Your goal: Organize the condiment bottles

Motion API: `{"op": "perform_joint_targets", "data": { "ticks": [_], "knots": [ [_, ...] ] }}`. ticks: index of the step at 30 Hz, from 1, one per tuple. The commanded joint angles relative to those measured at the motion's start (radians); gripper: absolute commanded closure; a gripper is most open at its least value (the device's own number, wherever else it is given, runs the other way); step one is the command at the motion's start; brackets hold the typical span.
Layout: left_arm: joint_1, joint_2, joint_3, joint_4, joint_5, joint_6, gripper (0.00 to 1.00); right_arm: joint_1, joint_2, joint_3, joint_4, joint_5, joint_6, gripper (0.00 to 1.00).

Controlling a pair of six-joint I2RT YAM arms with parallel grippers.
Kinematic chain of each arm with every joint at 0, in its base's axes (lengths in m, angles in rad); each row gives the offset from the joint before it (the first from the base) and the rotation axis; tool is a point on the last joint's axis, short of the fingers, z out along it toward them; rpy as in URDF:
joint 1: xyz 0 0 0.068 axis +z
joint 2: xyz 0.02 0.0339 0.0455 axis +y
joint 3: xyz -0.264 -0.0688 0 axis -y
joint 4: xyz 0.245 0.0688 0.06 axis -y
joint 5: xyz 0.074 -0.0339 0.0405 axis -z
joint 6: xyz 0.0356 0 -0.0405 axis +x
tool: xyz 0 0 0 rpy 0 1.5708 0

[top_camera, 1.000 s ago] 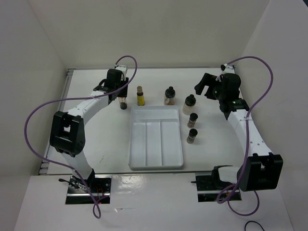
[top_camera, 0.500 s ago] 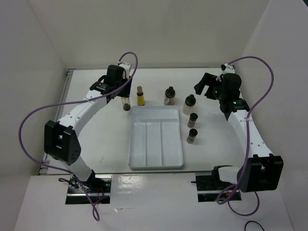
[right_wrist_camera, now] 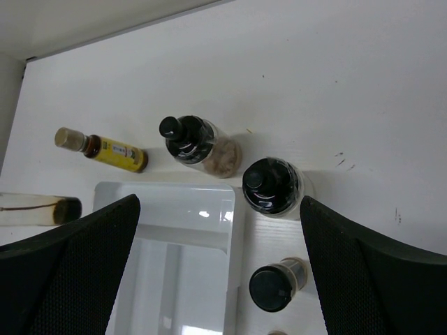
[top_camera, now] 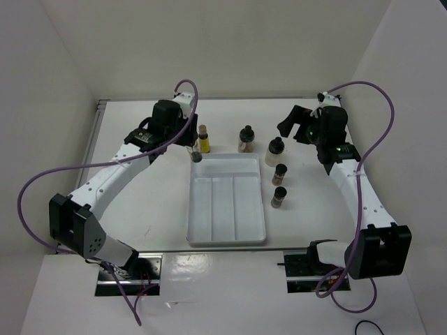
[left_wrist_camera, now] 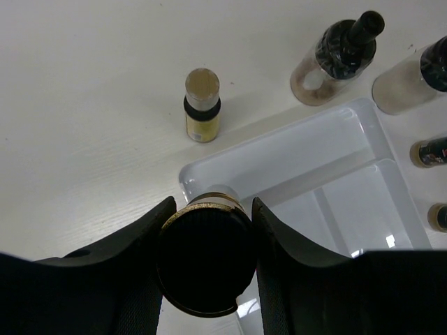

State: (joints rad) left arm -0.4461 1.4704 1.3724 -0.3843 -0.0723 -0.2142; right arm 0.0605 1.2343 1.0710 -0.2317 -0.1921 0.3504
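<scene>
yellow bottle [left_wrist_camera: 202, 106] label too small to read, left tool [left_wrist_camera: 211, 209] pinching black-capped bottle [left_wrist_camera: 204, 264] over white tray [top_camera: 235, 202], right tool [top_camera: 293, 124] spread

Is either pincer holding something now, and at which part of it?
The left pincer holds a slim bottle by its black-capped top. The right pincer is open and holds nothing.

Both arms [top_camera: 110, 176] are built of smooth white links joined by chunky black housings [top_camera: 72, 227], the largest of them at the lower left and lower right of the overhead view. A thin purple cable [top_camera: 363, 83] loops loosely off each arm, arching near the top of the frame and trailing down to the bases [top_camera: 128, 273], which are dark blocks on metal rails. The fingers [right_wrist_camera: 66, 272] are matt black with a fine grid texture.
</scene>
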Motion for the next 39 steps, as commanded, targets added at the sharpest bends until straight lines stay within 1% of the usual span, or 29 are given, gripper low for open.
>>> {"op": "perform_joint_targets", "data": {
  "ticks": [1,10,12,15,23,26,32,35,37,38,39],
  "knots": [
    [-0.016,-0.010,-0.019,0.126,0.008,-0.040,0.79,0.018,-0.019,0.015,0.049,-0.023,0.004,0.00],
    [-0.048,0.056,-0.078,0.248,-0.061,-0.073,0.78,0.018,-0.029,0.006,0.049,-0.013,0.004,0.00],
    [-0.048,0.076,-0.078,0.248,-0.075,-0.073,0.78,0.018,-0.029,0.006,0.049,-0.013,0.004,0.00],
    [-0.057,0.113,-0.078,0.248,-0.135,-0.062,0.78,0.018,-0.029,0.006,0.049,-0.024,0.004,0.00],
    [-0.057,0.165,-0.078,0.248,-0.164,-0.080,0.78,0.045,0.013,0.049,0.058,-0.047,0.004,0.00],
    [-0.057,0.176,-0.096,0.248,-0.175,-0.091,0.74,0.078,0.040,0.078,0.058,-0.038,-0.007,0.00],
    [-0.066,0.185,-0.107,0.248,-0.193,-0.091,0.57,0.130,0.103,0.156,0.058,-0.015,-0.016,0.00],
    [-0.075,0.185,-0.118,0.239,-0.205,-0.091,0.53,0.154,0.134,0.187,0.058,-0.004,-0.027,0.00],
    [-0.085,0.185,-0.127,0.239,-0.216,-0.091,0.53,0.168,0.166,0.216,0.058,0.005,-0.037,0.00],
    [-0.085,0.185,-0.127,0.239,-0.225,-0.091,0.51,0.183,0.177,0.225,0.058,0.005,-0.037,0.00],
    [-0.085,0.185,-0.127,0.239,-0.225,-0.100,0.46,0.183,0.188,0.237,0.058,0.014,-0.048,0.00]
  ]
}}
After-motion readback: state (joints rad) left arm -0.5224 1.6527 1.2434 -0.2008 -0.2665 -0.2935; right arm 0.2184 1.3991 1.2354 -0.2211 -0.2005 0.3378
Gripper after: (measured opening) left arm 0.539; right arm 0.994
